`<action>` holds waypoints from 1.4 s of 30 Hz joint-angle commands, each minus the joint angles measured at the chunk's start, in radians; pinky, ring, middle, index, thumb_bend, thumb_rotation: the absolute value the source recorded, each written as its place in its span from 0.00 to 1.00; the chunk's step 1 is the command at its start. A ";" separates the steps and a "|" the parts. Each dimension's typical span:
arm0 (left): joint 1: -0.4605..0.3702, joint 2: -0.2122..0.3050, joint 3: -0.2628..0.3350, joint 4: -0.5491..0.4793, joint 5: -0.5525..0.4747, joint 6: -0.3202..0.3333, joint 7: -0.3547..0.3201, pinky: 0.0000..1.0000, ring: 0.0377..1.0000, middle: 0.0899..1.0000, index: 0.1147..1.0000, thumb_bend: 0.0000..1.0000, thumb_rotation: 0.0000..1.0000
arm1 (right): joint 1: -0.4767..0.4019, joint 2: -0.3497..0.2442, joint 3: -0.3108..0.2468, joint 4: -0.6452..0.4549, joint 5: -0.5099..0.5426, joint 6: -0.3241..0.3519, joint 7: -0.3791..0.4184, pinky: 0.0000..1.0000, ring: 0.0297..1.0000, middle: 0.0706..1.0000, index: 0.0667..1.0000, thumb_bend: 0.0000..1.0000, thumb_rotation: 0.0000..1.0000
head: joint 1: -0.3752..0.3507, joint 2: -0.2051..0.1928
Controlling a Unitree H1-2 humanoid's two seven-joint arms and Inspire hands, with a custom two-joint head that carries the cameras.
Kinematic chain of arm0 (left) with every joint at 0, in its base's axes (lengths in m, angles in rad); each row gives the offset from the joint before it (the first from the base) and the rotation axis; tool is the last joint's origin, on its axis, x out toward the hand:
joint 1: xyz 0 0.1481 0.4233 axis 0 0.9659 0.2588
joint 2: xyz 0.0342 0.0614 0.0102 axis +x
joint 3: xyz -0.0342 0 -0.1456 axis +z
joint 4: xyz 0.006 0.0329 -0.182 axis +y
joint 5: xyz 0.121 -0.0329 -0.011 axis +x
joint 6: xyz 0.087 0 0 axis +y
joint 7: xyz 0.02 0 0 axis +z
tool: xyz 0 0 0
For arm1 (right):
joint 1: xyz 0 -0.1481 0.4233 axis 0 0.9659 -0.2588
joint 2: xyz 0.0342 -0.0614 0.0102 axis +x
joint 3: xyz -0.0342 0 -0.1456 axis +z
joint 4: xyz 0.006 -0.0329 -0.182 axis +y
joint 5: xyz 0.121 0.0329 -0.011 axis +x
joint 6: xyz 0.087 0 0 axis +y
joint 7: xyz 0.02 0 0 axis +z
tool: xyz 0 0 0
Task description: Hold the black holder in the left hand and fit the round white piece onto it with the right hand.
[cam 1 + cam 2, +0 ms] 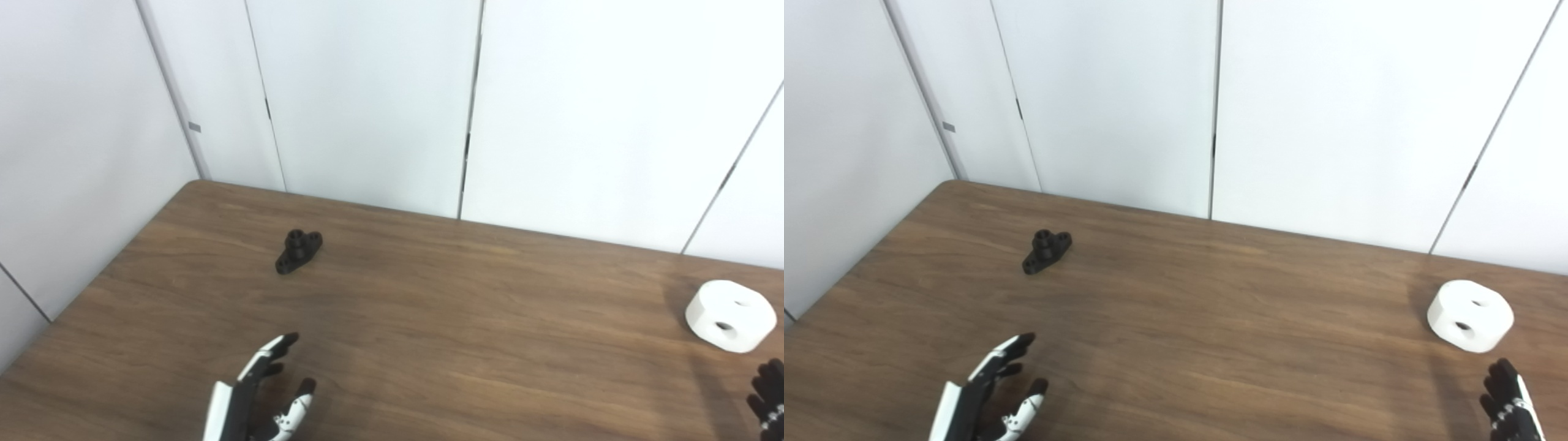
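While both hands hovered empty, left hand (pixel 986 395) fingers apart, right hand (pixel 1510 401) fingers hard to tell, black holder (pixel 1047 250) and round white piece (pixel 1470 315) sat well apart on the tabletop (pixel 1213 318).

Both hands get chopped by the bottom edge: the left hand (pixel 986 398) shows only its fingers (pixel 1001 358) and part of the palm, the right hand (pixel 1510 401) barely its fingertips. The worktop (pixel 1213 331) runs off three sides, and holes in the black holder (pixel 1046 250) are small but can be made out.

Paired head views, downward over table (pixel 429 318)
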 commanded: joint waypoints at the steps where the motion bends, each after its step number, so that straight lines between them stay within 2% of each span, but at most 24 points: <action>1: -0.013 -0.109 0.008 -0.047 0.073 0.022 0.055 0.84 0.86 0.83 0.78 0.60 0.02 | 0.080 0.025 0.013 0.054 0.004 0.006 -0.002 1.00 1.00 1.00 1.00 0.63 1.00 | 0.001 0.000; 8: -0.093 -0.061 0.039 -0.099 0.159 0.170 0.067 0.85 0.87 0.84 0.78 0.64 0.15 | 0.080 0.031 0.013 0.054 0.002 0.000 -0.005 1.00 1.00 0.99 1.00 0.65 1.00 | -0.004 -0.001; 15: -0.178 0.000 0.051 -0.140 0.239 0.364 0.014 0.91 0.91 0.87 0.81 0.67 0.31 | 0.081 0.034 0.011 0.058 0.005 0.000 -0.002 1.00 1.00 0.99 1.00 0.65 1.00 | -0.008 0.004; 18: -0.228 0.026 0.056 -0.137 0.281 0.434 -0.004 0.88 0.92 0.88 0.80 0.71 0.35 | 0.084 0.035 0.012 0.053 0.004 0.004 -0.003 1.00 1.00 0.99 1.00 0.66 1.00 | -0.008 0.006; 24: -0.332 0.065 0.070 -0.067 0.327 0.500 -0.019 0.84 0.91 0.88 0.80 0.75 0.39 | 0.092 0.038 0.016 0.040 -0.006 0.010 -0.006 1.00 1.00 0.99 0.99 0.65 1.00 | -0.014 0.011; 30: -0.420 0.101 0.077 0.022 0.336 0.517 -0.030 0.81 0.90 0.87 0.77 0.77 0.43 | 0.097 0.038 0.019 0.027 -0.013 0.020 -0.010 1.00 1.00 0.99 1.00 0.65 1.00 | -0.018 0.015; 34: -0.473 0.122 0.074 0.074 0.332 0.557 -0.056 0.82 0.91 0.88 0.78 0.78 0.47 | 0.102 0.040 0.019 0.021 -0.012 0.017 -0.008 1.00 1.00 0.99 1.00 0.63 1.00 | -0.018 0.016; 42: -0.572 0.158 0.066 0.174 0.337 0.605 -0.076 0.83 0.91 0.87 0.77 0.79 0.47 | 0.106 0.042 0.021 0.019 -0.006 0.007 -0.004 1.00 1.00 0.99 1.00 0.59 1.00 | -0.025 0.019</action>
